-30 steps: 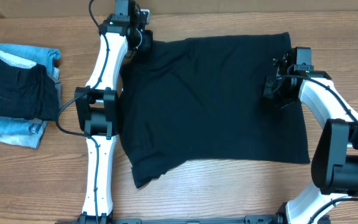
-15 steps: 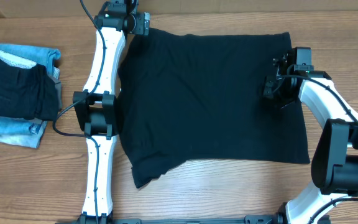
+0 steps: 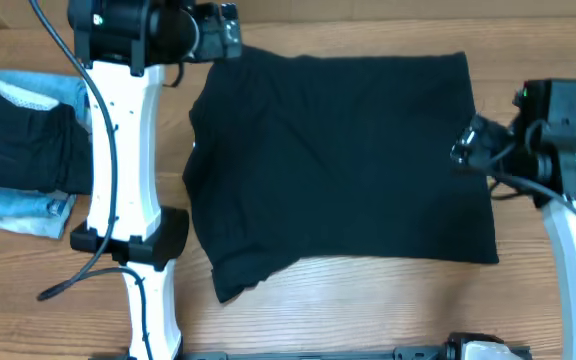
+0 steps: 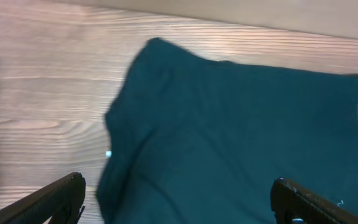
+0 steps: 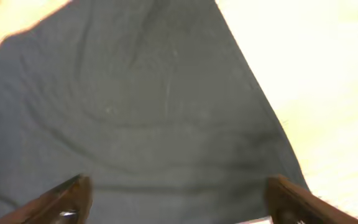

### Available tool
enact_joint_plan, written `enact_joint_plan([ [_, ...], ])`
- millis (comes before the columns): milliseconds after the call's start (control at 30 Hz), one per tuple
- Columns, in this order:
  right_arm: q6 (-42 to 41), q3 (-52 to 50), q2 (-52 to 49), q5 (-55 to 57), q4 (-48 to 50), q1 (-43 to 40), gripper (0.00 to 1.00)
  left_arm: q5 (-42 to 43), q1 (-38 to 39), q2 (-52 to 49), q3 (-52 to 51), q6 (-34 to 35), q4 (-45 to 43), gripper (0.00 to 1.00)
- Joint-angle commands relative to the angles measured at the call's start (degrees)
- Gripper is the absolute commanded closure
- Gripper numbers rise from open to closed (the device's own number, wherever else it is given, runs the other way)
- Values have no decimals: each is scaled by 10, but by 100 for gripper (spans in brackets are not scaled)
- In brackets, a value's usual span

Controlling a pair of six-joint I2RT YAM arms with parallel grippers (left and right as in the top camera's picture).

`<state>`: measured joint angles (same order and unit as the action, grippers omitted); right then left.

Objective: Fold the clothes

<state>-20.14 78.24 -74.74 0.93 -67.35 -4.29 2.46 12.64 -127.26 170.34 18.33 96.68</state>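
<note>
Nearest the robot's base, the plain black fabric garment [image 3: 338,160] lies spread out flat on the light brown wooden table [image 3: 368,310]. Its near-left corner sticks out as a slightly rumpled flap, and the rest is pretty smooth with only a few soft wrinkles.

About halfway up, the right gripper [image 3: 468,150] sits over the garment's right edge. In its wrist cam the right gripper [image 5: 178,186] is spread wide, with the dark fingers [image 5: 61,196] down in the two bottom corners. There's just cloth below and nothing pinched between them. It's well above the fabric, not touching it.

Off to the left, well apart from the garment, is a folded pile of light blue denim and dark clothes [image 3: 23,150].

At the far side, the left gripper [image 3: 223,30] is right by the garment's far-left corner. From its own cam the left gripper [image 4: 178,186] is also wide apart and empty, with its fingers [image 4: 55,196] hovering above the cloth and bare wood.
</note>
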Motion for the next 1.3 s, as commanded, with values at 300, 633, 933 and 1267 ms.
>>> enact_joint_plan([
  [300,-42,-63,72,10,-105,0,0,-114,144,333,-556,169,-4,0],
  [633,-94,-238,16,10,-19,-97,10,32,121,348,-904,133,-249,0],
  [933,-56,-238,-150,-10,16,-188,13,29,90,348,-937,116,-320,0],
  [1267,-56,-299,-150,4,116,-206,8,32,48,348,-937,99,-327,0],
])
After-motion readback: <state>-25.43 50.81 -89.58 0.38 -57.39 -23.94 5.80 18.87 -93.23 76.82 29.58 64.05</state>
